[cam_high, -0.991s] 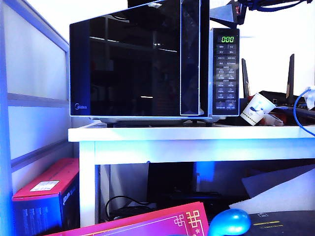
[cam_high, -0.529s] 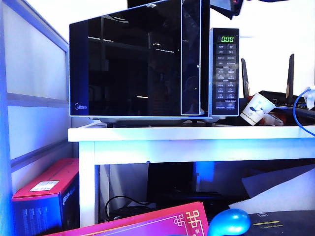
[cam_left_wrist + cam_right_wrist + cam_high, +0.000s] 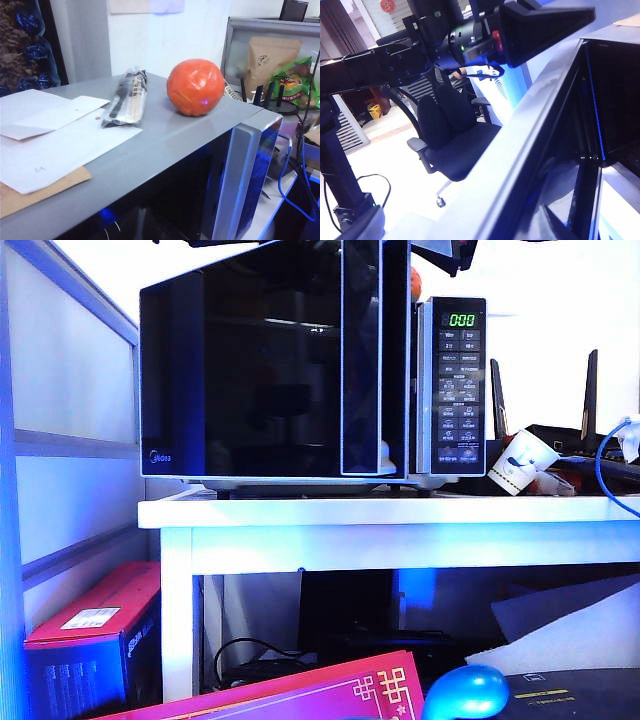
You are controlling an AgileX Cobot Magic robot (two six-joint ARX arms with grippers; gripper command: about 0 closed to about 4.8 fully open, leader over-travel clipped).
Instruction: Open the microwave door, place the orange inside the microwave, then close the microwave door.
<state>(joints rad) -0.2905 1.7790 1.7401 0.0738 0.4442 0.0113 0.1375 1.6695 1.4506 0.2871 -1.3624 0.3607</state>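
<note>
The right gripper, jaws spread wide, works the microwave door ajar while the orange waits atop the microwave; the left gripper's state cannot be told.

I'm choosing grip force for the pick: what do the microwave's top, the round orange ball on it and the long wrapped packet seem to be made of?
Boxy black-and-silver microwave: its top looks like grey painted metal, matte with a soft sheen. Round orange-red ball: glossy, faceted skin, possibly plastic or wrapped. Long packet: clear crinkly film over pale sticks.
</note>
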